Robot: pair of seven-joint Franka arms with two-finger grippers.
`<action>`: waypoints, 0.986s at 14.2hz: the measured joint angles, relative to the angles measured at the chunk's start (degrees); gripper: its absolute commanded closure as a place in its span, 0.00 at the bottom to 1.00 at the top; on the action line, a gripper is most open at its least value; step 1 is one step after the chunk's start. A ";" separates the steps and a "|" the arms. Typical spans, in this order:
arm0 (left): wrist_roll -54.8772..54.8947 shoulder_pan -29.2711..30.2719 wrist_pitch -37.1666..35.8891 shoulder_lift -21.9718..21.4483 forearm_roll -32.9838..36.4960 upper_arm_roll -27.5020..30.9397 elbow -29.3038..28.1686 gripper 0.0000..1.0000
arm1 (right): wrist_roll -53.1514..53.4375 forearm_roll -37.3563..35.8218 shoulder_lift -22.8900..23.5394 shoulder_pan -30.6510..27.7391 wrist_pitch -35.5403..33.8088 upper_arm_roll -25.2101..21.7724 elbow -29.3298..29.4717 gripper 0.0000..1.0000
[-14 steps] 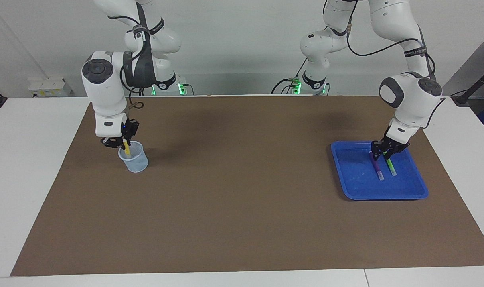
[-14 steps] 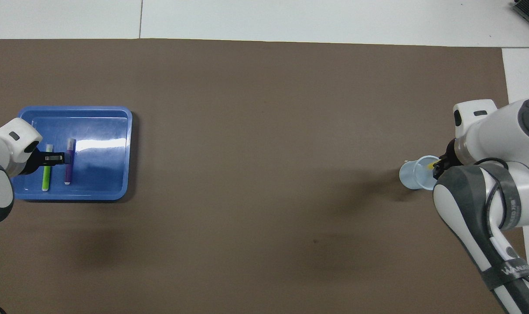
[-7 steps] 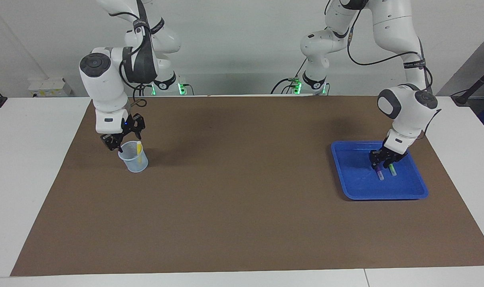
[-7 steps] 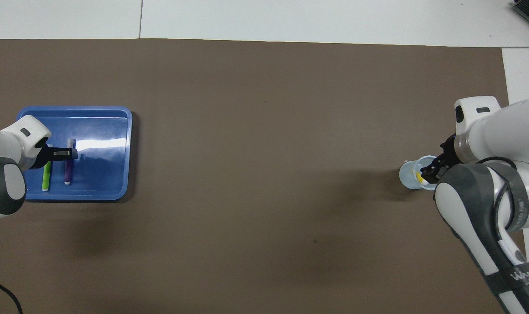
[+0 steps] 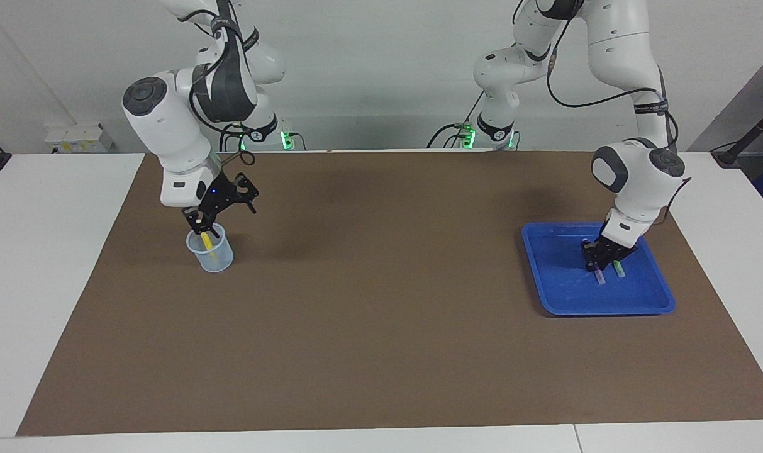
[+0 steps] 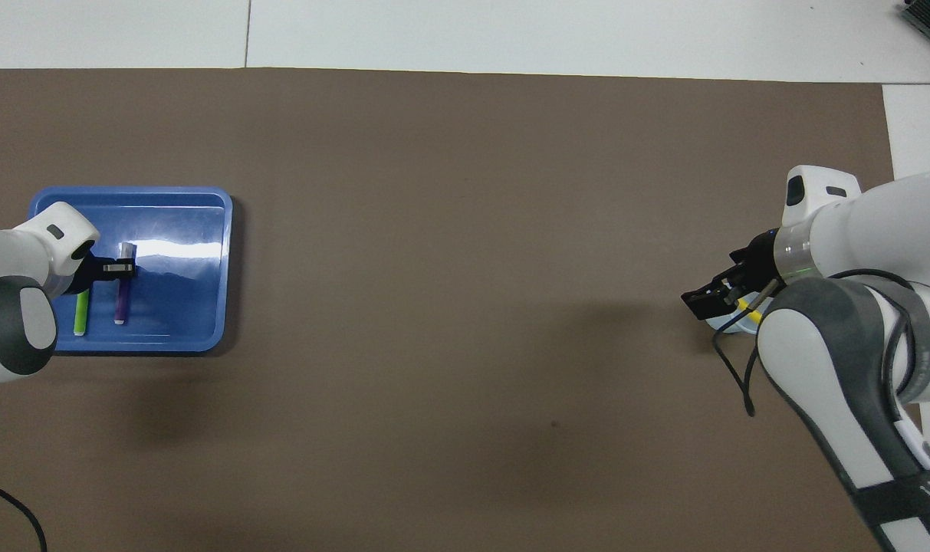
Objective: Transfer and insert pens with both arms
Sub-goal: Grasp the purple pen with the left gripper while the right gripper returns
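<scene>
Yellow pen (image 5: pixel 207 242) dropped in cup (image 5: pixel 212 257), right jaws apart, left jaws closing on purple pen (image 6: pixel 121 295)

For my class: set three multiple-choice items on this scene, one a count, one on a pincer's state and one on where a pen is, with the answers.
1. How many pens lie in the blue tray? A one; B two; C three.
2. The right pincer, over the clear cup, is: A open and empty; B shut on a pen; C shut and empty.
3. Where is the yellow pen? A in the blue tray; B in the right pincer; C in the clear cup.

Answers:
1 B: the purple pen and the green pen lie there, with the left pincer closing on the purple one.
2 A: its fingers stand apart with nothing between them.
3 C: it leans inside the cup.
</scene>
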 measured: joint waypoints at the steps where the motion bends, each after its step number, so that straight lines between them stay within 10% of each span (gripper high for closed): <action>1: 0.00 0.00 0.02 0.00 0.00 0.01 -0.01 1.00 | 3.47 1.85 0.00 1.09 0.00 0.01 0.06 0.00; 14: -11.46 -2.45 -16.91 0.37 -0.31 -0.76 10.07 1.00 | 46.83 20.10 0.00 12.83 4.22 0.12 1.13 0.00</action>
